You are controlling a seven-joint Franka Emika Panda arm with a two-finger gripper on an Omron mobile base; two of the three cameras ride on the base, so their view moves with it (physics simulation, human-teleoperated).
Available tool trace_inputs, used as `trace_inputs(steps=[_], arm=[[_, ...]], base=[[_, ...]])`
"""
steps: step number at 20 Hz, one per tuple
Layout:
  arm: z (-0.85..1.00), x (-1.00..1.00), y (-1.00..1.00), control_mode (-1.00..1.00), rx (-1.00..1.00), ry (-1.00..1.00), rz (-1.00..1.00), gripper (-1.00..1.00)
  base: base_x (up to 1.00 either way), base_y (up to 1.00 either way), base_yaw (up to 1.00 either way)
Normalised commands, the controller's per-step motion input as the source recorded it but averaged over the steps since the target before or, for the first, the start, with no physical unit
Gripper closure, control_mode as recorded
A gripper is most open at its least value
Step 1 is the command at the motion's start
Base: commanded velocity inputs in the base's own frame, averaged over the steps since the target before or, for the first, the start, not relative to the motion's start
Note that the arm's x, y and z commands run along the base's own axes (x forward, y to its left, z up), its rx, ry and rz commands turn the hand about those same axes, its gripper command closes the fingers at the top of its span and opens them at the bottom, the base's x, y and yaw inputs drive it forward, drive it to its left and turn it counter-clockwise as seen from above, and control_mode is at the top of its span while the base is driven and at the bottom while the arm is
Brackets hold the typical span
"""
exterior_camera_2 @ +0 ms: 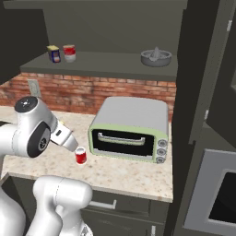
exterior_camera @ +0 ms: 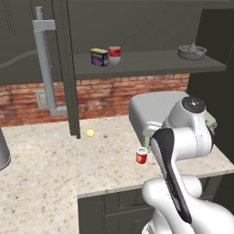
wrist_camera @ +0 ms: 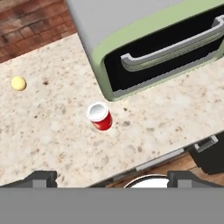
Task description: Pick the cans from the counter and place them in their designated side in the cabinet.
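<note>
2 cans were already on the cabinet shelf (exterior_camera: 151,64), jaws spread wide above the red can (wrist_camera: 99,116) on the table (wrist_camera: 52,131), so next prob lower & pinch.

A red brick wall (exterior_camera: 114,93) runs behind the grey-and-green toaster oven (exterior_camera_2: 129,126).

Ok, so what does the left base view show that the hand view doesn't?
The left base view adds the cabinet shelf holding the red-and-white can, a blue-and-yellow tin and a grey juicer, plus the tall bar handle. The hand view adds the oven door's handle and the open end effector. Shared: the red can upright on the counter, the small yellow ball and the toaster oven.
</note>
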Motion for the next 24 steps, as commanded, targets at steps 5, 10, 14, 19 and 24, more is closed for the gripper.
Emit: trace_inputs(steps=[5, 10, 14, 19, 24], arm=[[-0.10, 0.13, 0.04, -1.00, 0.00, 0.00, 0.00, -1.00], [-0.12, 0.10, 0.03, -1.00, 0.00, 0.00, 0.00, -1.00], [-0.17, 0.12, 0.00, -1.00, 0.00, 0.00, 0.00, -1.00], [-0.15, 0.15, 0.01, -1.00, 0.00, 0.00, 0.00, -1.00], [-0.13, 0.14, 0.01, -1.00, 0.00, 0.00, 0.00, -1.00]], base=[[0.00, 0.00, 0.00], [0.00, 0.00, 0.00], [0.00, 0.00, 0.00], [0.00, 0.00, 0.00], [0.00, 0.00, 0.00]])
